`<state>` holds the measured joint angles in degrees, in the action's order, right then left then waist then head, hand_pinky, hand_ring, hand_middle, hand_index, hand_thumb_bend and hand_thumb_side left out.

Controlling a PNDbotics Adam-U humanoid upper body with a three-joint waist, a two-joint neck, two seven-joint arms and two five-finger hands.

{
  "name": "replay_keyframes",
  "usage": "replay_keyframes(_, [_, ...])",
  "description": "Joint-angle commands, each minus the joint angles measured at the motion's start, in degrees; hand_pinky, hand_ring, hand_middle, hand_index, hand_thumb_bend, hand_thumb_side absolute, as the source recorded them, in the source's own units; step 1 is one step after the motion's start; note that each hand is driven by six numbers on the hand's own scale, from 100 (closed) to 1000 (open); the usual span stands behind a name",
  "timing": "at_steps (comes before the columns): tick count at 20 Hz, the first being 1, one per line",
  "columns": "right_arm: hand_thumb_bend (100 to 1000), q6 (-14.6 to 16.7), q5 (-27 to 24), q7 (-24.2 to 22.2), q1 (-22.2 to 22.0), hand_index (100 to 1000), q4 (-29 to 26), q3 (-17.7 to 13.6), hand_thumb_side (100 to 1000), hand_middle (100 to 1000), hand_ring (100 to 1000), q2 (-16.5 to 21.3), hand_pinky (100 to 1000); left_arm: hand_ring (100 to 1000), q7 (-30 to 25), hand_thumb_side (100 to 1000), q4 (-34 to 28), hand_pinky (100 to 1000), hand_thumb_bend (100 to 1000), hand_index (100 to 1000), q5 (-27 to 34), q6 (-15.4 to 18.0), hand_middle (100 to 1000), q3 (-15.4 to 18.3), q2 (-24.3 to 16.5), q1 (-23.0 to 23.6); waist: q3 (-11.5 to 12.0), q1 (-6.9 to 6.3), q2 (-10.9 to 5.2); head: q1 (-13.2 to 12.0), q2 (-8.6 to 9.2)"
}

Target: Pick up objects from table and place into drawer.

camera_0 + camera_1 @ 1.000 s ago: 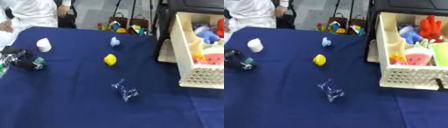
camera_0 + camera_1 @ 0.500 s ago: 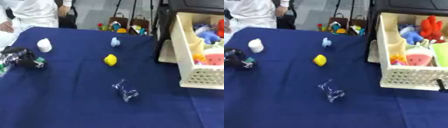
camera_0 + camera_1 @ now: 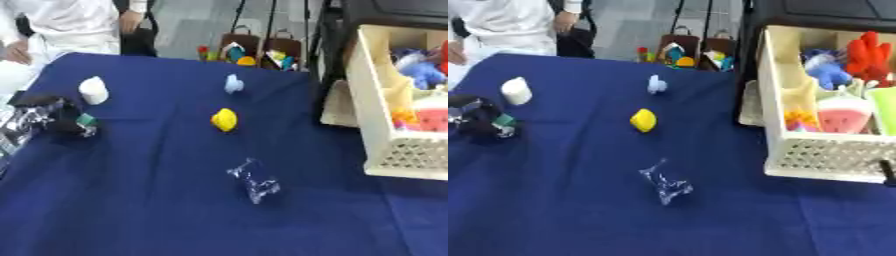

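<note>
On the blue tablecloth lie a white rounded object [image 3: 93, 90], a small pale blue object [image 3: 233, 83], a yellow object [image 3: 224, 120] and a clear crumpled plastic piece [image 3: 255, 181]. My left hand [image 3: 44, 116], black and silver, rests at the table's left edge, well left of the yellow object. A small teal bit [image 3: 85, 120] shows right against it. At the right stands the cream drawer [image 3: 833, 156], open, with a perforated front. It holds a watermelon slice toy [image 3: 843, 115], a blue plush [image 3: 826, 70], a red toy [image 3: 870, 50] and an orange thing [image 3: 800, 120].
A black cabinet [image 3: 824, 12] stands behind the drawer. Bags of coloured toys [image 3: 254, 52] sit on the floor past the table's far edge. A person in white [image 3: 74, 22] is at the far left corner. A short dark bar [image 3: 886, 172] shows at the drawer's front right.
</note>
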<state>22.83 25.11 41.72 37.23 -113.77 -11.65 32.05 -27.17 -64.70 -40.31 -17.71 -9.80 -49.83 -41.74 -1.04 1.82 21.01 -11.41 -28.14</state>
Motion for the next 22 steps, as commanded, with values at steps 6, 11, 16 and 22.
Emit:
replay_keyframes(6, [100,0.2,-0.6,0.2,0.5,839,-0.8,-0.3,1000,743,788,1.0,761,606,2.2,618,-1.8,460,434,725,-5.0,-0.2,623,-0.8,-1.3,-0.4,0.1,-0.16,-1.08,-0.2,0.29])
replay_keyframes(11, [100,0.2,-0.7,0.2,0.5,840,-0.8,-0.3,1000,744,789,1.0,761,580,3.5,642,-2.0,439,336,711,-7.5,-0.8,577,-0.7,-1.2,-0.4,0.1,-0.13,-1.05,-0.3,0.35])
replay_keyframes(16, [100,0.2,-0.7,0.3,0.6,840,-0.8,-0.4,1000,744,789,1.1,762,559,4.2,640,-1.7,413,292,701,-7.5,-1.2,555,-0.8,-0.9,-0.5,0.1,-0.01,-0.95,-0.4,0.45])
replay_keyframes(22, [100,0.3,-0.7,0.5,0.7,840,-0.8,-0.4,1000,744,789,1.0,762,542,3.9,613,-1.7,393,295,691,-6.7,-1.1,540,-1.0,-0.8,-0.5,0.2,0.04,-0.97,-0.5,0.42])
